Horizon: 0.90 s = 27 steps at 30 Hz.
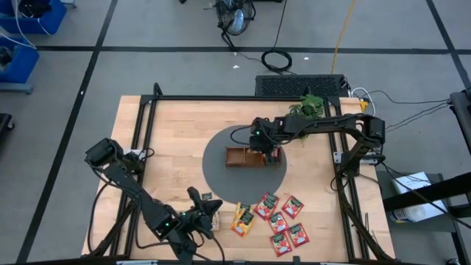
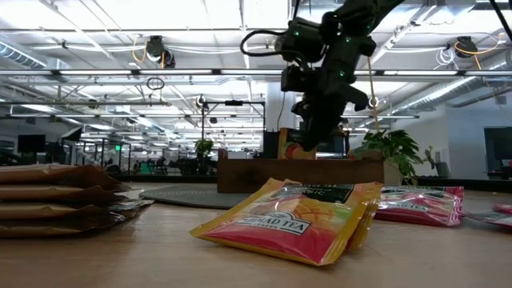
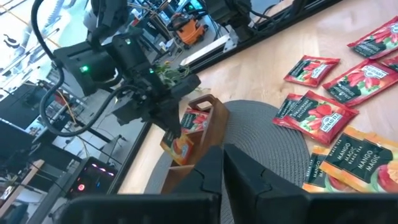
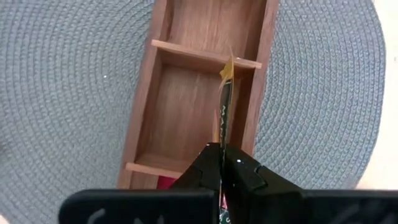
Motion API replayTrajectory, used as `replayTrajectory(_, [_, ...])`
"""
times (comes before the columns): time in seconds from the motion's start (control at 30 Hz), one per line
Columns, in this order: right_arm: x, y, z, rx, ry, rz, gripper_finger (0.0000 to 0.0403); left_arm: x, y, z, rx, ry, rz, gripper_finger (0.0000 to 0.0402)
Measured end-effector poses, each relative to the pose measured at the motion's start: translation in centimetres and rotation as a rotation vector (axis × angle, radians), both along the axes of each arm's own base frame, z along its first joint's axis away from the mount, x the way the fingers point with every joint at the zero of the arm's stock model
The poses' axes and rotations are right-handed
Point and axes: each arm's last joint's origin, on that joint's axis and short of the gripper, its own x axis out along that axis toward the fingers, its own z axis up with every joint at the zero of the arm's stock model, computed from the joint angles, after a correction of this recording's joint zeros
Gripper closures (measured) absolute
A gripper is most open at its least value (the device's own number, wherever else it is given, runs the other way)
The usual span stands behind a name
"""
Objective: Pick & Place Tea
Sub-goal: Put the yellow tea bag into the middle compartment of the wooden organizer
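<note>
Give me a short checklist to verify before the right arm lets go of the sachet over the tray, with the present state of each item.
1. Right gripper shut on the orange-yellow sachet: ok.
2. Sachet hangs edge-down over the middle compartment of the wooden tray: ok.
3. Middle compartment free of other sachets: ok.
4. Sachet clear of the divider: cannot tell, its top corner lies close.
5. Left gripper away from the tray, near the table's front: ok.
</note>
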Motion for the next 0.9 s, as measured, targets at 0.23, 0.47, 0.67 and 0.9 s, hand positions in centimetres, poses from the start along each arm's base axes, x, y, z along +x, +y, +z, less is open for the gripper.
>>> replayTrajectory(0.23, [0.1, -0.1, -0.6, 0.013, 0.021, -0.019, 0.0403, 0.6, 0.7, -0.1, -0.008, 0.011, 0.017, 0.0391])
replayTrajectory(0.47, [0.8, -0.3, -3.1, 0.030, 0.086, -0.017, 0.0403, 0.9, 1.2, -0.3, -0.034, 0.040, 0.010, 0.0366])
replayTrajectory(0.67, [0.8, -0.4, -2.5, 0.004, 0.056, -0.002, 0.0389, 0.8, 1.4, -0.4, -0.033, 0.051, 0.017, 0.0376])
replayTrajectory(0.9, [1.0, -0.4, -2.2, 0.003, 0.026, -0.021, 0.0343, 0.8, 1.4, -0.4, -0.034, 0.051, 0.018, 0.0398])
